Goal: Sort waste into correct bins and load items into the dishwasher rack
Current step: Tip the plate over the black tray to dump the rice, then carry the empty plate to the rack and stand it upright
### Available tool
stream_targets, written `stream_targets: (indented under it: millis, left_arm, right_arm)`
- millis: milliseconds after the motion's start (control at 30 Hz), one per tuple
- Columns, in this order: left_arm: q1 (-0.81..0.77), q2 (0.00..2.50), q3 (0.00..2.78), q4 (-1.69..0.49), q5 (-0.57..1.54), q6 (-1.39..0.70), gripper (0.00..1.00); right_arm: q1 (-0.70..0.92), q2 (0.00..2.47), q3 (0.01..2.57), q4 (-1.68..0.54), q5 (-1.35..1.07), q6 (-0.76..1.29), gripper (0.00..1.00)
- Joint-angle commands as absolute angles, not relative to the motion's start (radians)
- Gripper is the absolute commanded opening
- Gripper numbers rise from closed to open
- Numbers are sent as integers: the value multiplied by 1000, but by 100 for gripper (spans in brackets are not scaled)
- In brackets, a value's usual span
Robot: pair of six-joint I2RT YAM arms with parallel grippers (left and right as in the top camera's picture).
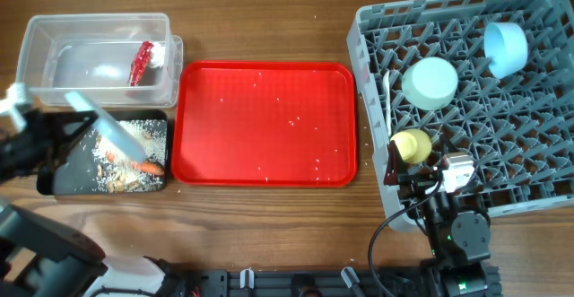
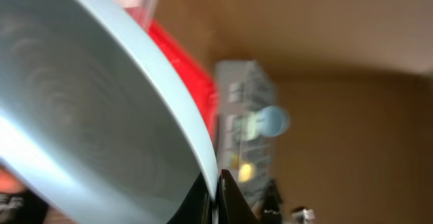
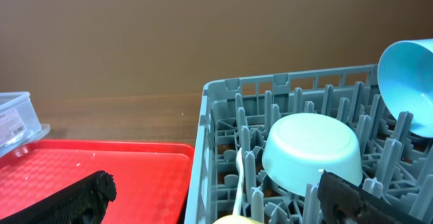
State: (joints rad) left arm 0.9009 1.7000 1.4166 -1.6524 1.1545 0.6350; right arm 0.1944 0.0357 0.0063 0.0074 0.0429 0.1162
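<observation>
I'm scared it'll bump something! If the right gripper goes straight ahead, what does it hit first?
Probably the yellow cup in the grey rack, just ahead of the open right gripper, though depth is unclear.

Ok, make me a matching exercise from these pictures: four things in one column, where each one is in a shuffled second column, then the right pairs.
Things:
1. red wrapper
2. carrot
3. yellow cup
4. pale blue plate

Places:
A. in the dishwasher rack
B. held tilted in the air
C. in the clear tub
D. in the black tray

Pairs: 1-C, 2-D, 3-A, 4-B.
</observation>
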Motion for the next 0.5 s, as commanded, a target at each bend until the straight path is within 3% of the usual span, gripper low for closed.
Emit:
stream_targets:
  millis: [0,133,233,367,467]
  left_arm:
    - [995,1672,1408,-1686,1320,883,4]
    - [957,1670,1408,-1686,1335,883,4]
    - [818,1668,1408,-1685,1373,878,4]
    - [523,1668,1408,-1620,1407,807,4]
    - [245,1668,1408,-1312,1525,548,4]
  right_arm:
    - [188,34,6,12,44,133,100]
    - [188,34,6,12,44,133,100]
    - [188,34,6,12,44,133,100]
    - [188,34,6,12,44,133,100]
    - [188,34,6,12,44,133,100]
